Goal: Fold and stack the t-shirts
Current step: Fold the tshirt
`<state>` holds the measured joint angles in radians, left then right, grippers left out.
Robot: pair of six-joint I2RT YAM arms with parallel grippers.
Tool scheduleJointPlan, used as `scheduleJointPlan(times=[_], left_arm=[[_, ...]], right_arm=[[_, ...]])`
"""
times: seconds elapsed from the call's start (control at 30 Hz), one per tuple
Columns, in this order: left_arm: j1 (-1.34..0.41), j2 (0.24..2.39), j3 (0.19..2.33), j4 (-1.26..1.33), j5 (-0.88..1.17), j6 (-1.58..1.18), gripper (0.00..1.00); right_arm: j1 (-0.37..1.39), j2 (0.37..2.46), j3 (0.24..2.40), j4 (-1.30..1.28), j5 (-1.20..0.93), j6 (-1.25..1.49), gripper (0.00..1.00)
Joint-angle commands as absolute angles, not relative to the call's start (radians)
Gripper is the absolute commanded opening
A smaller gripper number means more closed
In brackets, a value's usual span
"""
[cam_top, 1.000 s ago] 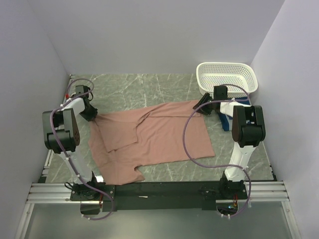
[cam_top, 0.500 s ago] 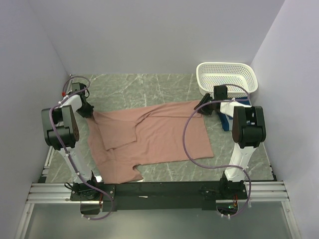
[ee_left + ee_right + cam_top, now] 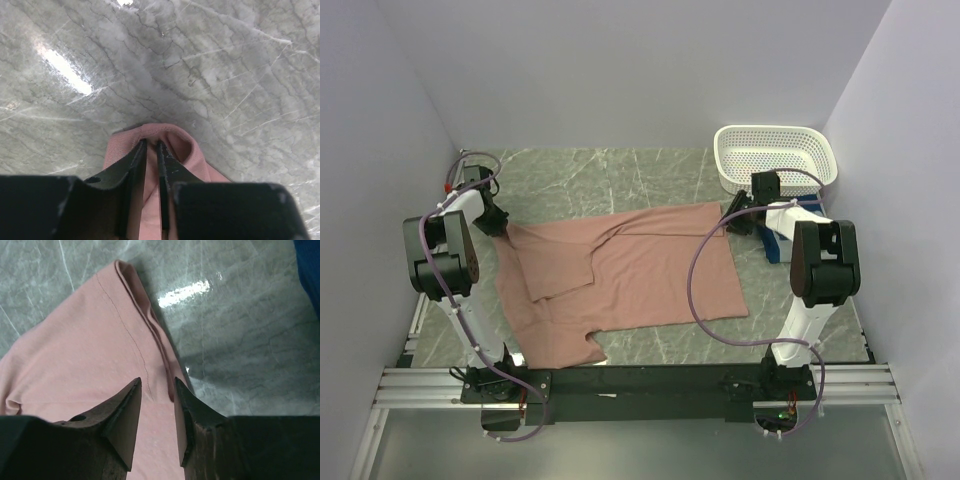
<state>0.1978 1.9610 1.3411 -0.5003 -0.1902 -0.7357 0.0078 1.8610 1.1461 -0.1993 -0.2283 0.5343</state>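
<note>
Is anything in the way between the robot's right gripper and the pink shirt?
No, nothing visible is. The right gripper hangs open right over the edge of the pink shirt. The blue shirt lies off to one side, not between them.

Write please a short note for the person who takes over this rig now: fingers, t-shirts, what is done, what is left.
Left gripper: fingers shut on a fold at the far-left edge of the pink t-shirt.
Right gripper: fingers apart over the shirt's far-right hem, no grip visible.
Blue t-shirt: beside the right arm, partly hidden, near the white basket.
Done: pink shirt spread on the table, one side turned in.
Left: finish folding it, stack it with the folded blue one.
</note>
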Motion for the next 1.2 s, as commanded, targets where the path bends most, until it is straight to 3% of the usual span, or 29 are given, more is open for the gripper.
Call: scheduleJointPlan(times=[0.0,0.83,0.9,1.0,1.03,1.17], left_arm=[[0.206,1.956,1.368,-0.503,-0.181,-0.712,0.21],[0.207,1.967,1.381,-0.509,-0.15,-0.709,0.21],[0.206,1.968,1.381,-0.509,-0.149,-0.71,0.21],[0.207,1.973,1.384,-0.512,-0.156,-0.706,0.21],[0.206,1.974,1.384,-0.512,-0.16,-0.704,0.21],[0.206,1.977,1.388,-0.515,-0.163,-0.703,0.21]], right_arm=[[0.005,1.828,1.14,-0.221,-0.23,0.506,0.39],[0.006,1.891,1.17,-0.29,-0.264,0.483,0.3],[0.008,1.894,1.181,-0.298,-0.27,0.477,0.26],[0.008,1.891,1.181,-0.299,-0.247,0.474,0.1],[0.006,1.888,1.183,-0.305,-0.232,0.468,0.01],[0.005,1.87,1.21,-0.33,-0.178,0.443,0.0]])
